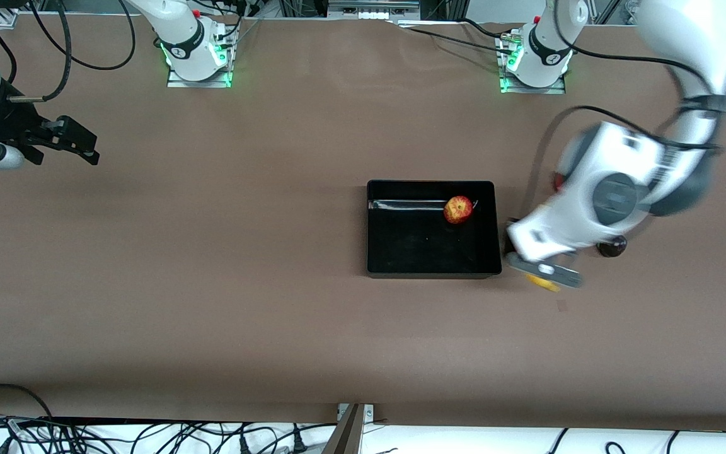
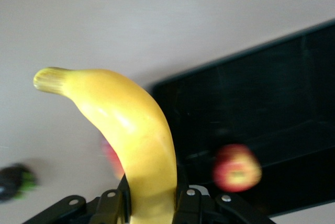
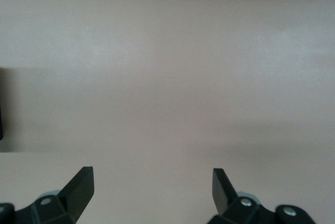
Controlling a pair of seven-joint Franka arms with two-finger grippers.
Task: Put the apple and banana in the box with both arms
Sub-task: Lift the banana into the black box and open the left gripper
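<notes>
- Right gripper [image 1: 67,142] waiting out at the right arm's end of the table [image 1: 212,284], hovering over bare brown surface, well apart from everything else; fingers spread wide with nothing between them, as the right wrist view confirms.
- Box [image 1: 375,252] sitting mid-table, nearer the left arm's end than the right arm's.
- Apple [image 1: 458,209] already lying inside the box, in the corner farthest from the front camera and toward the left arm's end, close to the wall there. Half of the job done, by the look of it.
- Left gripper [image 2: 152,208] hanging just beside the box wall on the left arm's end, clamped on the banana [image 2: 133,135], stem end sticking out away from the fingers. Only a sliver of yellow peeking out under the wrist in the front view.
- Remaining, judging from this: carrying the banana over the low wall and letting it go on the bare floor of the box, clear of the apple.
- Dark round object [image 1: 612,246] on the table just under the left arm, and something red [image 1: 557,181] half hidden by the wrist; possibly other fruit, too blurred and covered to say.
- Nothing standing between banana and box apart from the wall itself; the apple occupying one corner only, leaving plenty of floor free.
</notes>
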